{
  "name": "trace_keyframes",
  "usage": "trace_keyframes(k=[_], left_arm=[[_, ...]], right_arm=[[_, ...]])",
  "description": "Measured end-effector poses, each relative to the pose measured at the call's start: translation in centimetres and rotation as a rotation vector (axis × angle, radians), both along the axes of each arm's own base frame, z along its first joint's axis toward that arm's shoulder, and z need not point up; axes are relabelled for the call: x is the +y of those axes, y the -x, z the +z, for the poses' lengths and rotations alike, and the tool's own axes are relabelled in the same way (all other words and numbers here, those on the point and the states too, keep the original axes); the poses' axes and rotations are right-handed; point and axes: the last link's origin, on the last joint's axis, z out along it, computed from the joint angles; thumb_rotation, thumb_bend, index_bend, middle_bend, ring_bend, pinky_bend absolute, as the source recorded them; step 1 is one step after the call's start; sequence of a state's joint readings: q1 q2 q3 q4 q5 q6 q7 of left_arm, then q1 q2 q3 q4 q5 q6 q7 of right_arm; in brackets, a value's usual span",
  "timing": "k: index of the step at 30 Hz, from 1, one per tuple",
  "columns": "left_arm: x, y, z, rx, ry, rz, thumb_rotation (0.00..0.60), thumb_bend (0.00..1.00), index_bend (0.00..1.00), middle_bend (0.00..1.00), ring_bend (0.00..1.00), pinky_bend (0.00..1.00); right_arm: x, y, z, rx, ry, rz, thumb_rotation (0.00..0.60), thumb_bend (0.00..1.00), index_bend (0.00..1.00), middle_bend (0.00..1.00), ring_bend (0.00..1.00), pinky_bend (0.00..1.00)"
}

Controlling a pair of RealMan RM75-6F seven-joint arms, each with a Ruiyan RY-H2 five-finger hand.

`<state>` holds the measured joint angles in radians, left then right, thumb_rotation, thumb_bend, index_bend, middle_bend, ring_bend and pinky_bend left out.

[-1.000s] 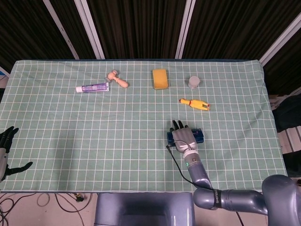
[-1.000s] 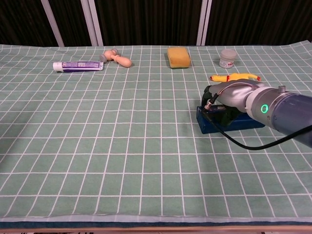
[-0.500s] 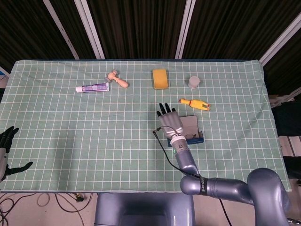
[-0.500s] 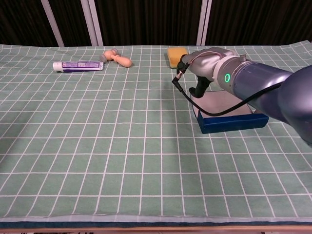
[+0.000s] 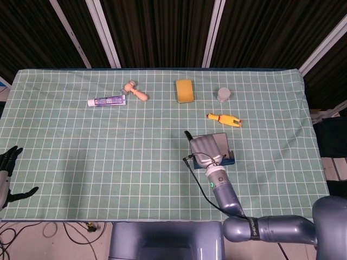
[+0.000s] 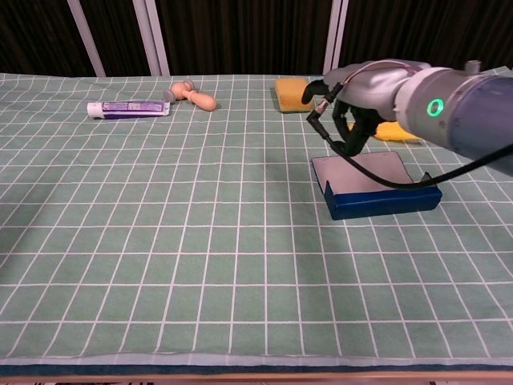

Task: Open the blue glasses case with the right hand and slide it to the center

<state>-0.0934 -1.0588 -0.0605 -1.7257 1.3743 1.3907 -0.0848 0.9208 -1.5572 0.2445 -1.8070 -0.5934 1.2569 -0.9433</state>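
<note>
The blue glasses case lies open right of the table's middle, its grey lid laid back flat toward the far side. In the head view my right hand covers most of the case. My right hand hovers over the lid's far edge with its dark fingers bent downward, holding nothing that I can see. From above, the right hand sits over the case's left half. My left hand hangs off the table's left edge with its fingers apart.
Along the far side lie a toothpaste tube, a wooden massager, a yellow sponge and a small grey jar. A yellow rubber chicken lies just beyond the case. A black cable droops from my right hand across the lid.
The case was closed under my right hand, and its lid now lies open. The hand rose, swung left, then came back over the lid's far edge with fingers bent down.
</note>
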Motion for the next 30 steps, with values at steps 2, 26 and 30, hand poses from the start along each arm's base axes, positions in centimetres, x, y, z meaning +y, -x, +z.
trace_keyframes(k=[2, 26, 30], left_arm=[[0.0, 0.0, 0.0, 0.0, 0.001, 0.0, 0.6, 0.0, 0.0, 0.0, 0.0, 0.0], [0.0, 0.1, 0.0, -0.007, -0.001, 0.008, 0.6, 0.0, 0.0, 0.0, 0.0, 0.0], [0.0, 0.1, 0.0, -0.01, -0.001, 0.007, 0.6, 0.0, 0.0, 0.0, 0.0, 0.0]], right_arm=[[0.7, 1.2, 0.4, 0.004, -0.011, -0.03, 0.6, 0.52, 0.17, 0.92, 1.0, 1.0], [4.0, 5.8, -2.7, 0.018, -0.137, -0.173, 0.6, 0.55, 0.28, 0.92, 1.0, 1.0], [4.7, 5.6, -2.8, 0.015, -0.155, -0.165, 0.6, 0.55, 0.3, 0.92, 1.0, 1.0]])
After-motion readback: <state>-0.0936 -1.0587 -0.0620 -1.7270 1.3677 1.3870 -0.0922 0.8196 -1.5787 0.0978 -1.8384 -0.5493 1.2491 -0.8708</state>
